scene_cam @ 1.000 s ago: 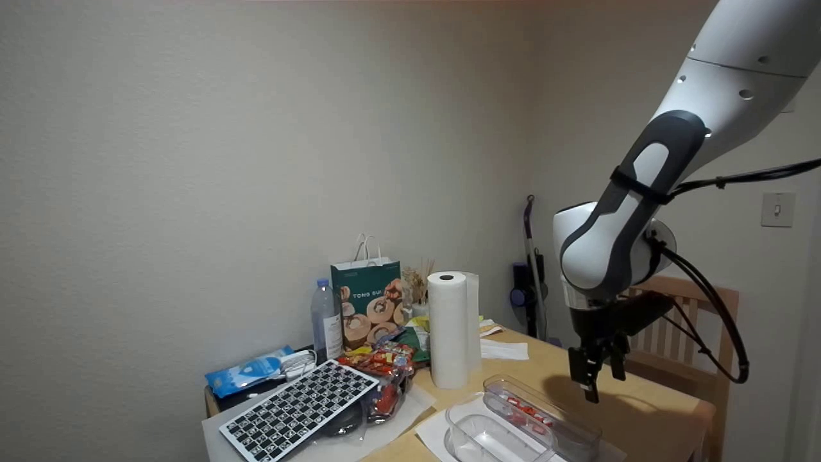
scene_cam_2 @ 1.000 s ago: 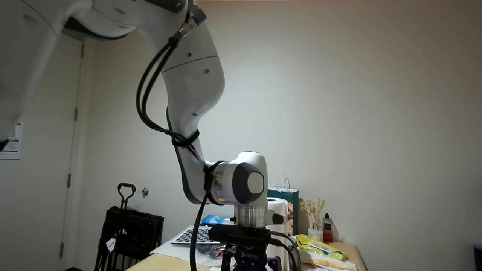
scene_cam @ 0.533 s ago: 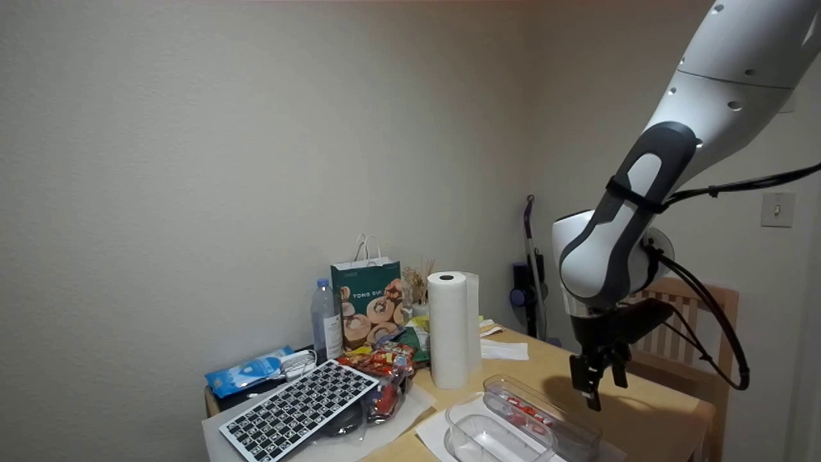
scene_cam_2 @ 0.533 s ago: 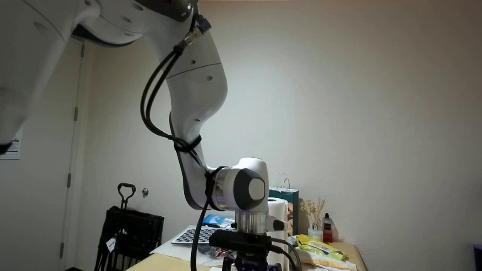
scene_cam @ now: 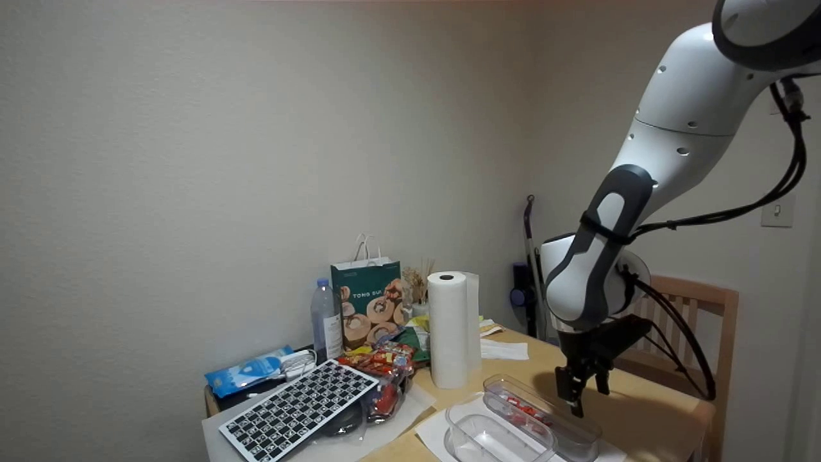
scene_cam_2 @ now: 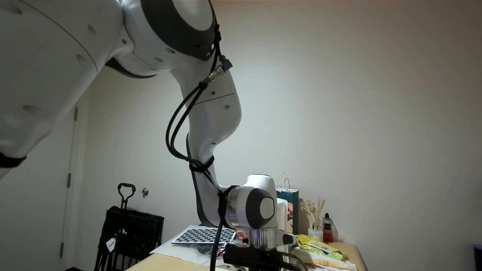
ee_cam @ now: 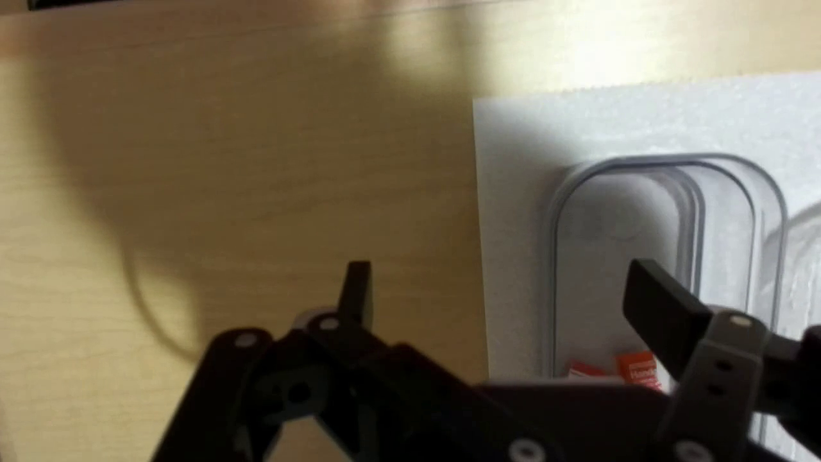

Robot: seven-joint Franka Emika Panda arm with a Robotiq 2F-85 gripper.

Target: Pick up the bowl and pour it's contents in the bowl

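Observation:
A long clear plastic bowl [scene_cam: 580, 444] with red packets [scene_cam: 529, 410] inside stands on white paper on the table. A second clear bowl [scene_cam: 463, 420] stands beside it and looks empty. In the wrist view the long bowl [ee_cam: 609, 250] is at the right, with red packets [ee_cam: 638, 369] partly hidden by the gripper. The second bowl [ee_cam: 805, 256] shows only at the right edge. My gripper [scene_cam: 587, 399] is open and empty, above the table beside the long bowl. In the wrist view my gripper [ee_cam: 503, 276] has its right finger over the bowl and its left finger over bare wood.
A paper towel roll [scene_cam: 449, 333] stands behind the bowls. A checkered board [scene_cam: 298, 410], snack bags [scene_cam: 385, 369], a bottle [scene_cam: 327, 324] and a green paper bag [scene_cam: 365, 301] lie or stand to the left. A wooden chair [scene_cam: 721, 333] is at the table's far side.
The arm has come lower. In one exterior view the gripper has moved left towards the long bowl; in another the arm has shifted right and down. The gripper stays open; the bowls have not moved.

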